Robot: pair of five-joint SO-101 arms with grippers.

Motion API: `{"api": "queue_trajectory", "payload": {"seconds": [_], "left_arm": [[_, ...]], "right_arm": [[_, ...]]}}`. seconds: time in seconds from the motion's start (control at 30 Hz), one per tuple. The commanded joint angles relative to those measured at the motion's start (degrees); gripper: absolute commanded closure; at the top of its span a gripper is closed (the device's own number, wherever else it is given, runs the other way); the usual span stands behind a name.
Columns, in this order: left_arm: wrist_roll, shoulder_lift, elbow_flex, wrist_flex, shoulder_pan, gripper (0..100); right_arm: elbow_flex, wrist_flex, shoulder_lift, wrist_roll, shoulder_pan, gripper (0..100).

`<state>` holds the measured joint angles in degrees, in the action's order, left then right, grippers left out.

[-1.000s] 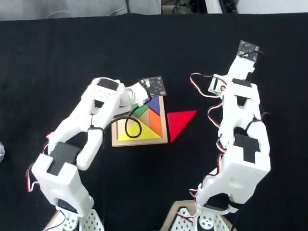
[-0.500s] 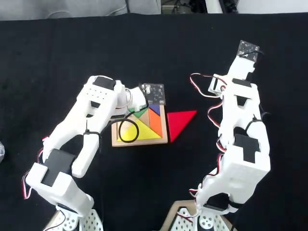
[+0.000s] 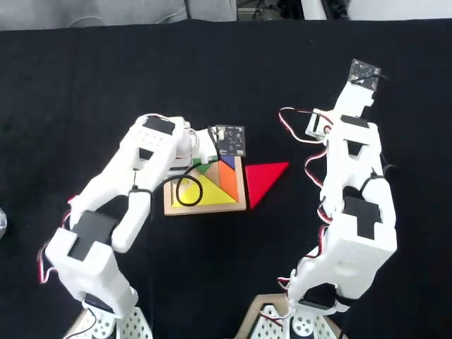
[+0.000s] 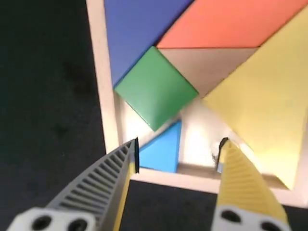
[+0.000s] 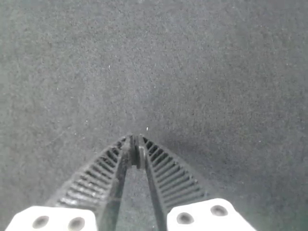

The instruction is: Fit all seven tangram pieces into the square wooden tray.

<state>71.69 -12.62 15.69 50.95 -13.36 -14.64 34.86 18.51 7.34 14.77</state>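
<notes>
The square wooden tray [image 3: 205,209] lies at the table's middle, with a big yellow triangle [image 3: 205,191], an orange piece [image 3: 227,176], a dark blue piece [image 3: 231,162] and a green square [image 3: 206,167] inside. A red triangle [image 3: 263,180] rests on the cloth just right of the tray. In the left wrist view my left gripper [image 4: 179,149] hovers open over the tray's rim [image 4: 101,72], its fingers either side of a small light-blue triangle [image 4: 163,151] below the green square [image 4: 156,89]. My right gripper [image 5: 134,150] is shut with nothing in it, over bare black cloth.
The left arm [image 3: 141,169] covers the tray's far-left corner. The right arm [image 3: 353,141] stretches along the right side, away from the tray. Black cloth covers the table, with free room at the far side and along the front.
The left arm's wrist has shifted slightly over the tray's far edge, first toward the front and left, then to the right. The right arm and the red triangle have kept still.
</notes>
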Motion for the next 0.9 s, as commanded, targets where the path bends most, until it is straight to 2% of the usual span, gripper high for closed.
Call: {"api": "queue_trajectory", "payload": {"seconds": [0.0,0.27,0.47,0.67,0.87], "left_arm": [[0.79,-1.23,-1.98,-0.44,-0.31,72],[1.14,-7.21,-10.95,6.95,0.57,73],[1.14,-12.48,-16.13,7.47,1.8,88],[1.14,-14.95,-18.15,7.91,2.42,85],[6.15,-15.56,-21.93,17.05,2.95,85]], "right_arm": [[3.12,-0.79,-0.92,-0.7,-0.97,98.5],[3.12,-0.79,-0.92,-0.7,-0.97,98.5],[3.12,-0.7,-0.92,-0.7,-0.97,98.5],[3.12,-0.7,-0.92,-0.7,-0.97,98.5],[3.12,-0.79,-0.84,-0.79,-1.14,98.4]]}}
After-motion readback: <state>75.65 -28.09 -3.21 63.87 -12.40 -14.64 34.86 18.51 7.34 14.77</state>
